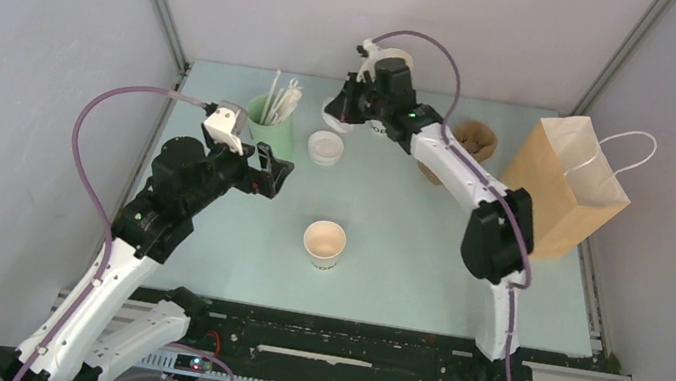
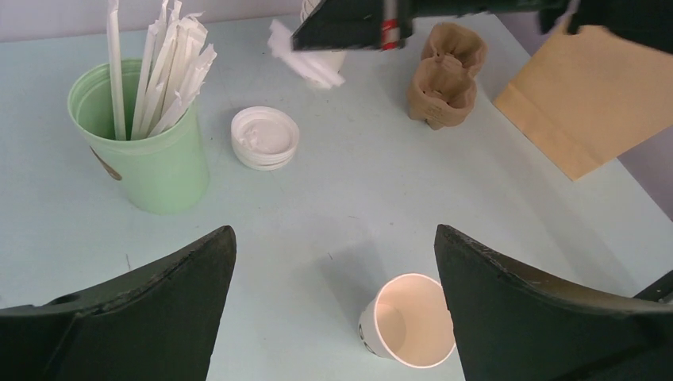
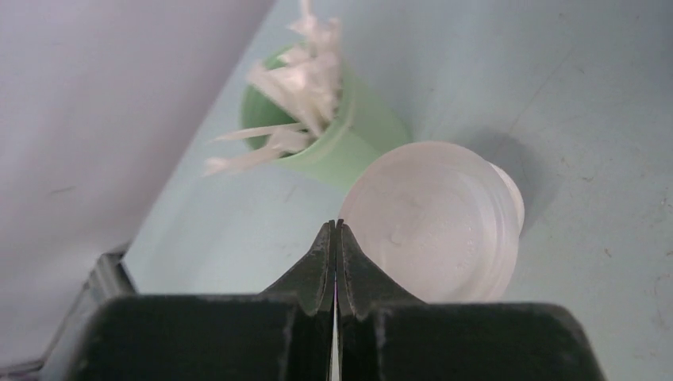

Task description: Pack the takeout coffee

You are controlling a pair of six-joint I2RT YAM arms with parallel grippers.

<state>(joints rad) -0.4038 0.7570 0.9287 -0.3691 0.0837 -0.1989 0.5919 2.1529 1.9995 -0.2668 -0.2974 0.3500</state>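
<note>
The takeout coffee cup (image 1: 324, 243) stands upright mid-table, white with dark lettering and an open top; no lid is on it. In the left wrist view the cup (image 2: 409, 321) sits low, close to my right finger. My left gripper (image 1: 271, 172) (image 2: 333, 230) hovers left of the cup, open and holding nothing. A stack of white lids (image 1: 325, 147) (image 2: 264, 137) (image 3: 432, 222) lies on the table behind it. My right gripper (image 1: 335, 114) (image 3: 337, 225) is shut, its tips high above and behind the lid stack; I cannot tell whether a lid rim is pinched.
A mint-green cup (image 1: 271, 125) (image 2: 147, 151) (image 3: 349, 135) with straws stands at the back left. A brown cardboard carrier (image 1: 471, 142) (image 2: 444, 75) and a standing paper bag (image 1: 567, 184) (image 2: 587, 103) are at the back right. Walls close in the table.
</note>
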